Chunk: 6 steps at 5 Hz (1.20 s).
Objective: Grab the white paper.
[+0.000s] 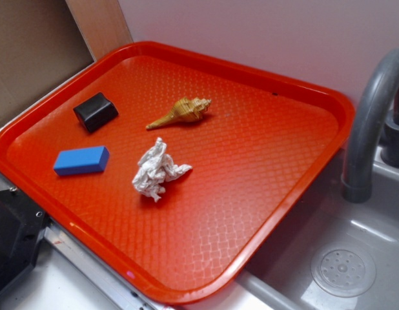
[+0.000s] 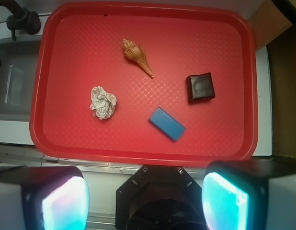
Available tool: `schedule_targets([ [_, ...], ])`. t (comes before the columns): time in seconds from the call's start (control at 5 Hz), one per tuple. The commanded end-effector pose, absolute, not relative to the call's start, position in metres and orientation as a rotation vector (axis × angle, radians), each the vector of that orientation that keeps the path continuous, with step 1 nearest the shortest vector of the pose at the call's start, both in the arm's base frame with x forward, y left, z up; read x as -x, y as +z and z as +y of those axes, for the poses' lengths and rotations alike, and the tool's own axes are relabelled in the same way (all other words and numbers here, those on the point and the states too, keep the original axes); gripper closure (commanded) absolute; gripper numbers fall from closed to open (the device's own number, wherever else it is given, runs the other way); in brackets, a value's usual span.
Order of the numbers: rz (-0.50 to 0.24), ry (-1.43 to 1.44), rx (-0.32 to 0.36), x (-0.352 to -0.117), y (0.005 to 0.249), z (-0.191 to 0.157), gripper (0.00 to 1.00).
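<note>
Wrist view looks straight down from high above the red tray point(image 2: 52, 139), and the relation that matters reads plainly here: the white paper point(image 2: 103, 102) lies well ahead of the gripper point(image 2: 145, 201) and off toward the picture's left, nearer the left-hand finger pad point(image 2: 64, 203) than the right-hand one. The two pads stand wide apart at the bottom edge with nothing between them — the pincer is open and empty, and well clear of everything on the tray. To my reading, the coming move calls for a reach forward and to that side, then a descent.

The paper is a crumpled wad, wrinkled and irregular, roughly as tall as wide, so it has no real long axis to line the jaws against; it looks light and soft, likely to squash under a pinch rather than resist. It sits alone on the tray's left-centre, touching nothing.

Exterior view shows the tray's surface as a fine moulded lattice with a raised rim. The tan seashell point(image 1: 182, 111) — hard, ridged, tapering to a spike — lies just beyond the paper but apart from it. A blue block point(image 1: 82, 160), smooth and rectangular, sits near the paper's other side, and a dark glossy block point(image 1: 95, 111) rests farther off. A grey faucet point(image 1: 367, 129) curves over the sink point(image 1: 345, 271) beside the tray.
</note>
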State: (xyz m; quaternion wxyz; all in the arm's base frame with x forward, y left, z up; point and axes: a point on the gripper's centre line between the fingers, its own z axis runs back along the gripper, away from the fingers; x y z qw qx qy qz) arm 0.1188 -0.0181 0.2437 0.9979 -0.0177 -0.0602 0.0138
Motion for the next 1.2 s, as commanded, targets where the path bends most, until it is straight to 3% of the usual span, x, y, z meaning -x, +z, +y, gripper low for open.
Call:
schedule_targets([
  [0.0, -0.12, 0.028, 0.035, -0.119, 0.244, -0.018, 0.0],
  [0.6, -0.242, -0.195, 0.093, -0.164, 0.204, -0.034, 0.0],
  [0.8, -0.258, -0.348, 0.146, -0.181, 0.183, -0.062, 0.0],
  [1.0, -0.226, -0.491, 0.175, -0.189, 0.162, -0.091, 0.0],
])
